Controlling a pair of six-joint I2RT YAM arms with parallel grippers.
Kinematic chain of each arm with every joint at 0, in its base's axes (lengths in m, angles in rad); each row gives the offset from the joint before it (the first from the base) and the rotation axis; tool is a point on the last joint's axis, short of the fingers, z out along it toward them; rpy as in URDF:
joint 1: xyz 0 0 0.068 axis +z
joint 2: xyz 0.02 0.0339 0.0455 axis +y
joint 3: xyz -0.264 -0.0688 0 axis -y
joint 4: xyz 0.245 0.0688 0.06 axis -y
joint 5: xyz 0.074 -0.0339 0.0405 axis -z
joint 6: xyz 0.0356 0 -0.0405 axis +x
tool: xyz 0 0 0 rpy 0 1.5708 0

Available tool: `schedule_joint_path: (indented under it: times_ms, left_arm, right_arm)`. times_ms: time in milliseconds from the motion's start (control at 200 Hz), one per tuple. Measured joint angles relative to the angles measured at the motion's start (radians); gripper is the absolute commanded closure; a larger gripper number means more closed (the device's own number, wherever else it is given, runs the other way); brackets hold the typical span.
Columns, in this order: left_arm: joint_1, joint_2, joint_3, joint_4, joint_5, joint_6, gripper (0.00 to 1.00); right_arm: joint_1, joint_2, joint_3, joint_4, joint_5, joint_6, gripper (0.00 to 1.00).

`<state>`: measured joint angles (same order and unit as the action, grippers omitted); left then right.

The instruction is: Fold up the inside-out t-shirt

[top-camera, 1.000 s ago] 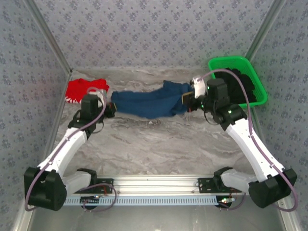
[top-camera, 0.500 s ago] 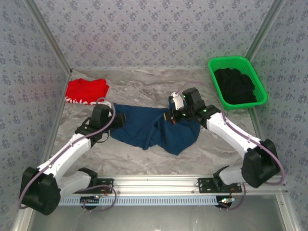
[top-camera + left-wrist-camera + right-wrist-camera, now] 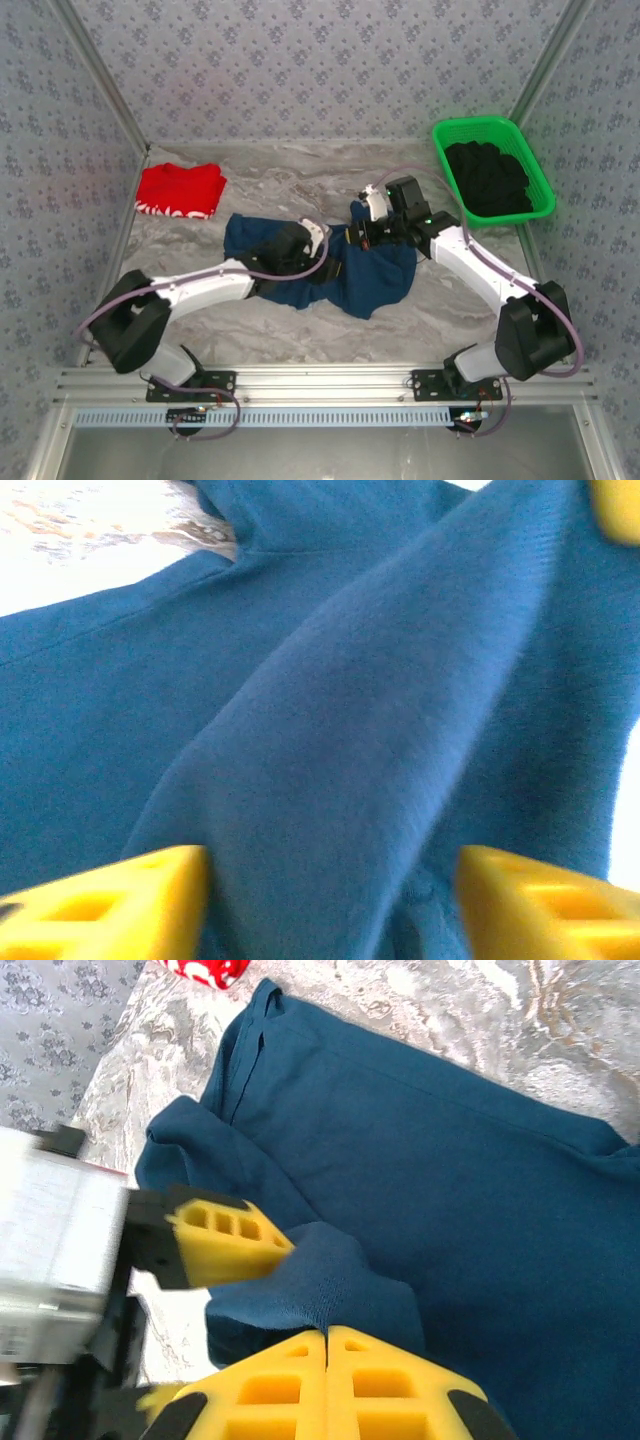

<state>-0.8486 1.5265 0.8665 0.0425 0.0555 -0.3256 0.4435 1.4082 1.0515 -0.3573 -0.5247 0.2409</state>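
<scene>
navy cloth of the inside-out t-shirt (image 3: 375,280) lies bunched mid-worktop (image 3: 300,175); right tool (image 3: 326,1332) is clamped tight on 1 raised fold, probably to anchor it; left tool (image 3: 330,890) gapes astride a ridge, gripping nothing, seemingly poised to pinch.

Dark blue t-shirt (image 3: 330,710) covers nearly whole frame, close up, slightly blurred. Thick raised fold runs from upper right down to bottom centre. Left gripper (image 3: 325,905) at bottom edge: yellow fingertips (image 3: 110,900) at lower left and lower right, standing apart, fold lying between them. Pale marbled table (image 3: 90,520) at upper left, overexposed. Seam line crosses cloth at left. Small yellow block (image 3: 618,495) in upper right corner, cut off by frame.
</scene>
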Motion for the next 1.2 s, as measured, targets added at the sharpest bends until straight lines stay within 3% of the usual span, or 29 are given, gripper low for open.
schedule_joint_path:
  times_ms: [50, 130, 215, 385, 690, 834, 934, 989, 1029, 1124, 1199]
  left_arm:
    - [0.003, 0.033, 0.024, 0.007, 0.023, 0.013, 0.76]
    - [0.021, 0.044, 0.030, 0.035, 0.106, 0.003, 0.92]
    - [0.058, 0.027, 0.014, 0.109, 0.233, -0.014, 0.99]
    - [0.135, 0.001, -0.015, 0.220, 0.433, -0.102, 1.00]
    - [0.140, 0.001, -0.004, 0.219, 0.535, -0.164, 1.00]
    - [0.140, 0.001, 0.011, 0.221, 0.548, -0.179, 1.00]
    - [0.140, 0.001, 0.013, 0.219, 0.555, -0.185, 1.00]
    - [0.140, 0.001, 0.013, 0.219, 0.558, -0.185, 1.00]
    - [0.140, 0.001, 0.013, 0.219, 0.561, -0.185, 1.00]
    - [0.140, 0.001, 0.013, 0.216, 0.562, -0.185, 1.00]
    - [0.149, -0.003, 0.011, 0.211, 0.560, -0.188, 1.00]
  right_arm:
    - [-0.011, -0.009, 0.001, -0.016, 0.020, 0.003, 1.00]
    - [-0.023, -0.014, 0.022, -0.086, 0.168, 0.006, 0.95]
    - [-0.019, -0.010, 0.050, -0.148, 0.335, 0.001, 0.85]
    - [0.021, -0.031, 0.031, -0.167, 0.450, -0.030, 0.66]
    - [0.113, -0.318, -0.243, -0.081, 0.327, -0.018, 0.43]
    - [0.160, -0.279, -0.304, -0.017, 0.410, 0.014, 0.31]
    - [0.187, -0.192, -0.315, 0.057, 0.499, 0.035, 0.28]
    - [0.196, -0.145, -0.316, 0.114, 0.535, 0.040, 0.29]
    - [0.202, -0.101, -0.316, 0.168, 0.560, 0.042, 0.35]
    - [0.207, -0.015, -0.316, 0.277, 0.589, 0.055, 0.76]
    - [0.201, 0.014, -0.316, 0.323, 0.573, 0.056, 0.97]
